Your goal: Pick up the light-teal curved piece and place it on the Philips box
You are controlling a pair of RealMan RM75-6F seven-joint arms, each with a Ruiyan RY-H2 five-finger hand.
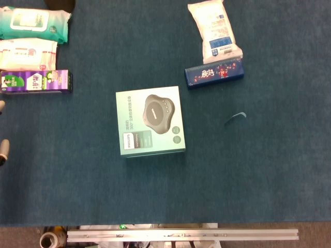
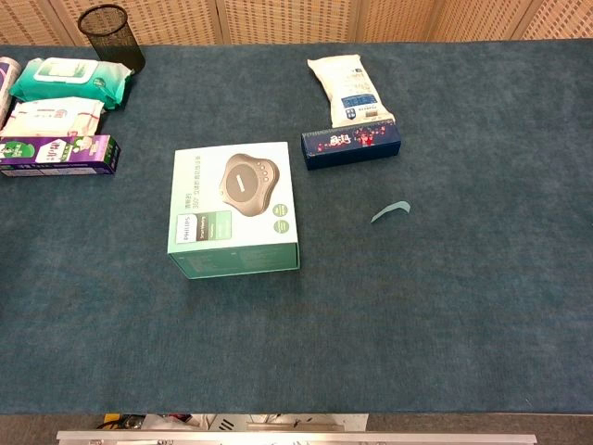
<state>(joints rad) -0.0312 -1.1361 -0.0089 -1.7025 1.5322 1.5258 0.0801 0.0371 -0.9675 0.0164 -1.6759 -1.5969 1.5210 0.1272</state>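
The light-teal curved piece [image 2: 391, 212] lies untouched on the worktop [image 2: 445, 315], well right of the Philips box [image 2: 233, 207], within easy reach (only left hand [image 1: 3, 150] fingertips show, state unclear).

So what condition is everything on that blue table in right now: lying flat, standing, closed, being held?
light-teal curved piece: lying loose on the cloth, untouched.
Philips box: closed, flat, nothing on top.
dark blue box: closed, on its side.
white packet: sealed, lying flat.
wet-wipe packs: lying flat, lids shut.
purple carton: closed, lying down.
mesh pen cup: upright.
left hand: only fingers show at the frame edge.
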